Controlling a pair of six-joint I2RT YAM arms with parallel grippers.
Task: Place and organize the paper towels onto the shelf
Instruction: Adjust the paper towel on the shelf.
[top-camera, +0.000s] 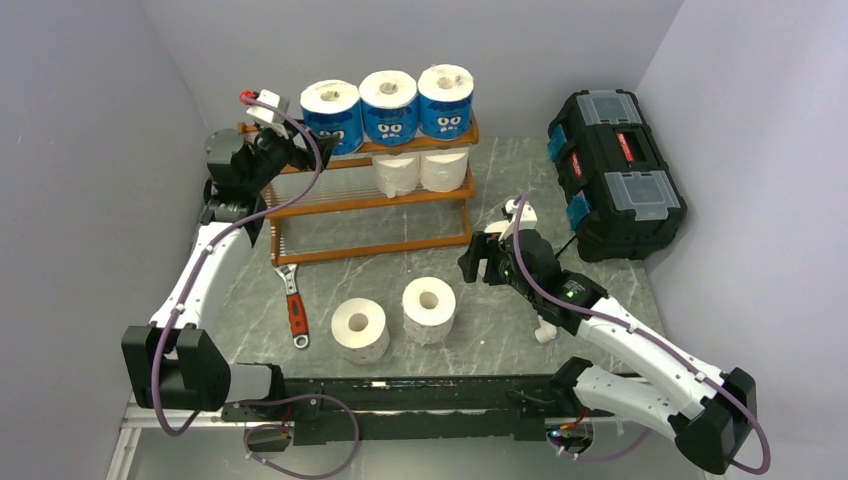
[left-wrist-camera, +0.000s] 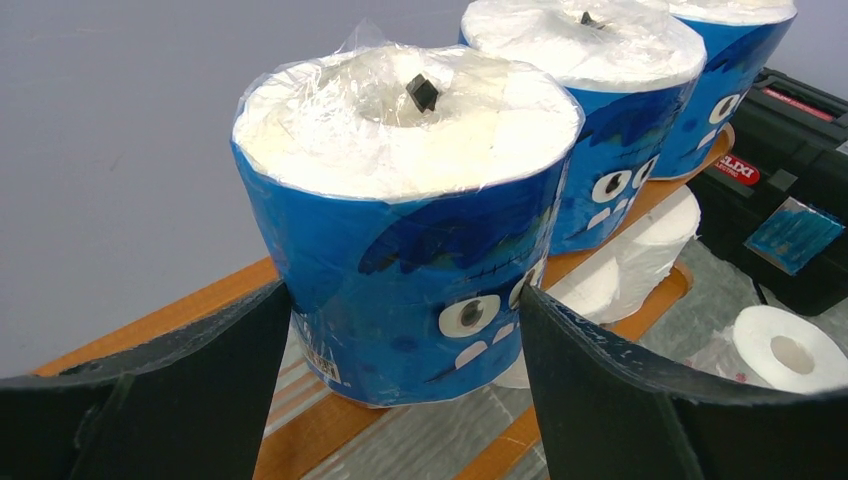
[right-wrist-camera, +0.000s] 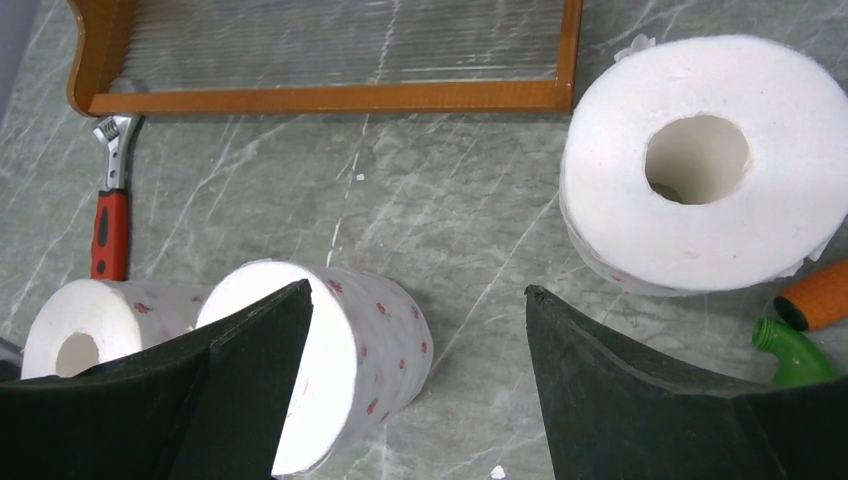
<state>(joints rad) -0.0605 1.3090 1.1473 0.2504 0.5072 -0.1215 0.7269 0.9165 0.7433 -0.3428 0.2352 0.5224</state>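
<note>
While three blue-wrapped paper towels (top-camera: 388, 105) stand on the top tier of the shelf (top-camera: 370, 248), the left pincer (left-wrist-camera: 405, 288) straddles the end roll (left-wrist-camera: 400, 250), probably to straighten it, though whether it presses I cannot tell, the right pincer (right-wrist-camera: 417, 290) gapes over loose rolls (right-wrist-camera: 370, 350) on the surface (top-camera: 400, 270), and the toolbox label (left-wrist-camera: 738, 170) is unreadable.

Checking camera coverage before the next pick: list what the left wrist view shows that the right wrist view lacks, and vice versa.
Left wrist only: three blue-wrapped rolls on the shelf's top tier, and the black toolbox. Right wrist only: the red-handled wrench, an orange-and-green object at the edge, the shelf's bottom tier. Both: the shelf, the marble table, plain white rolls.
</note>
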